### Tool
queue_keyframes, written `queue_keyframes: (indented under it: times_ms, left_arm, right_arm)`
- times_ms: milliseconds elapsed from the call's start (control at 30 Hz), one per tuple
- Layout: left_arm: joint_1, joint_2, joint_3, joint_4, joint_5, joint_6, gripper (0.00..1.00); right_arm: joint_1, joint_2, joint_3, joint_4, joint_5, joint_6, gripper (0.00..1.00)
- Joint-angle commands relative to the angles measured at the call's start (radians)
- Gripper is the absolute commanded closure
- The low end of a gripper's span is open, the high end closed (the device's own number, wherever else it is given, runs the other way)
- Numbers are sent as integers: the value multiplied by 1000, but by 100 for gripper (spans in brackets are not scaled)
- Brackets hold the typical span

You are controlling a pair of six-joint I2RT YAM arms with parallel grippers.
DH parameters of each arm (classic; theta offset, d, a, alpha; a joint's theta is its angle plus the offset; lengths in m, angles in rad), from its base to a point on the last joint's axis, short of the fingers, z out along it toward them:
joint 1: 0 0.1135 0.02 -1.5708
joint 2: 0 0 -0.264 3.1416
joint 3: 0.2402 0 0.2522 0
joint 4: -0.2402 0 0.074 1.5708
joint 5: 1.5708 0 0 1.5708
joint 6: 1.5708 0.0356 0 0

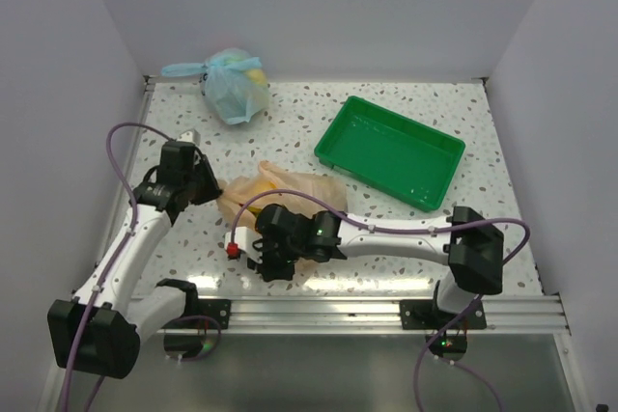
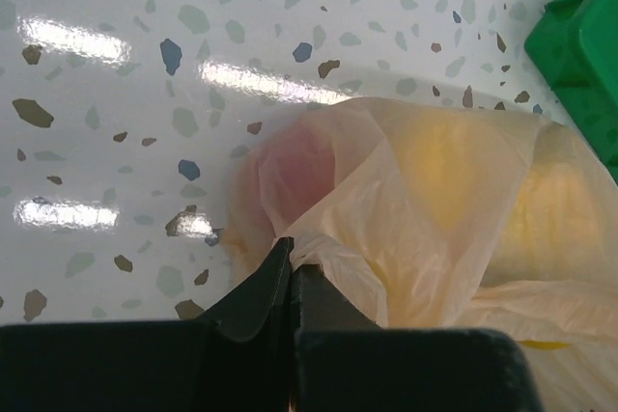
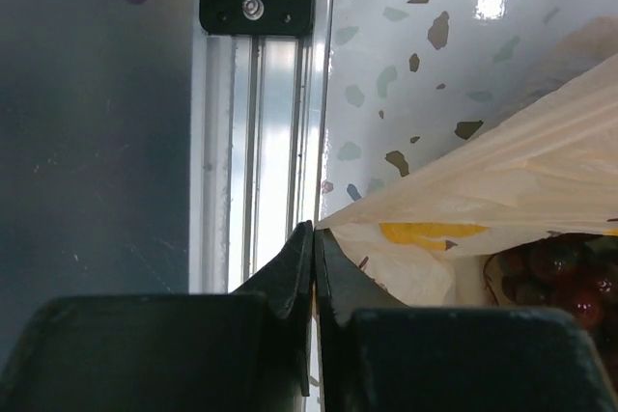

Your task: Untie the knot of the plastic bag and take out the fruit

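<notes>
The left end effector [image 2: 293, 256] is pinching a fold of the pale-orange plastic bag [image 1: 290, 185] lying mid-counter [image 1: 299, 113], probably anchoring it. The right end effector [image 3: 314, 235], fingers pressed together, is nipping the bag's near edge, likely to pull the film apart. Grapes [image 3: 565, 272] are showing inside.

A green tray [image 1: 389, 151] is lying right of centre on the speckled surface [image 1: 299, 113], turned at an angle. A light blue bag [image 1: 235, 86] is sitting at the far left of the surface, well apart from the tray. Its top is knotted, and something yellow, perhaps fruit, is showing faintly through the plastic. A metal rail [image 1: 386, 311] is running along the near edge. White walls [image 1: 319, 7] are closing in the left, far and right sides.
</notes>
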Motion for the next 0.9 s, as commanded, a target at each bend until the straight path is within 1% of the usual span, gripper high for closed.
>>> queue_keyframes:
  times_ms: [0, 33, 67, 100, 133, 167, 233, 267, 300, 333, 367, 400, 467, 500, 567, 600, 700, 800, 833, 867]
  left_arm:
    - [15, 29, 20, 233, -48, -54, 100]
    - [14, 32, 29, 234, -43, -49, 100]
    - [15, 28, 39, 234, 1, -45, 98]
    - [14, 20, 52, 223, 7, -38, 88]
    - [14, 10, 60, 211, 10, -22, 83]
    - [14, -18, 80, 180, 9, -2, 72]
    - [14, -50, 103, 133, -8, 17, 58]
    - [14, -82, 114, 110, -23, 24, 51]
    - [14, -99, 135, 64, -31, 32, 35]
    - [14, -130, 144, 40, -36, 38, 29]
    - [14, -145, 154, 19, -37, 41, 24]
    - [14, -159, 170, -24, -36, 38, 15]
    - [14, -197, 186, -61, -36, 26, 6]
    - [14, -207, 203, -97, -36, 18, 1]
    - [14, -239, 220, -125, -36, -8, 0]
    - [12, -250, 233, -145, -36, -20, 0]
    - [12, -277, 241, -159, -8, -64, 0]
    - [12, -287, 232, -164, 33, -97, 0]
    - [11, -285, 226, -168, 41, -106, 0]
    - [11, -285, 226, -168, 44, -109, 0]
  right_arm:
    - [30, 27, 25, -124, -129, -11, 100]
    - [30, 7, 28, -119, -115, -5, 98]
    - [30, -11, 29, -112, -95, 10, 86]
    - [30, -28, 48, -109, -81, 18, 75]
    - [30, -44, 61, -110, -40, 27, 63]
    - [32, -74, 93, -119, 0, 45, 42]
    - [30, -97, 133, -135, 19, 58, 31]
    - [30, -122, 150, -139, 66, 73, 27]
    - [30, -134, 181, -147, 106, 81, 22]
    - [30, -143, 198, -156, 140, 87, 20]
    - [30, -160, 216, -167, 211, 96, 19]
    - [30, -170, 248, -184, 253, 104, 17]
    - [29, -185, 275, -201, 331, 121, 17]
    - [29, -199, 292, -208, 443, 127, 17]
    - [29, -216, 296, -210, 566, 134, 16]
    - [29, -229, 290, -205, 700, 166, 16]
    - [21, -239, 276, -205, 865, 205, 10]
    - [12, -233, 258, -208, 937, 255, 5]
    - [4, -228, 238, -208, 998, 288, 3]
    - [0, -229, 238, -208, 1022, 300, 2]
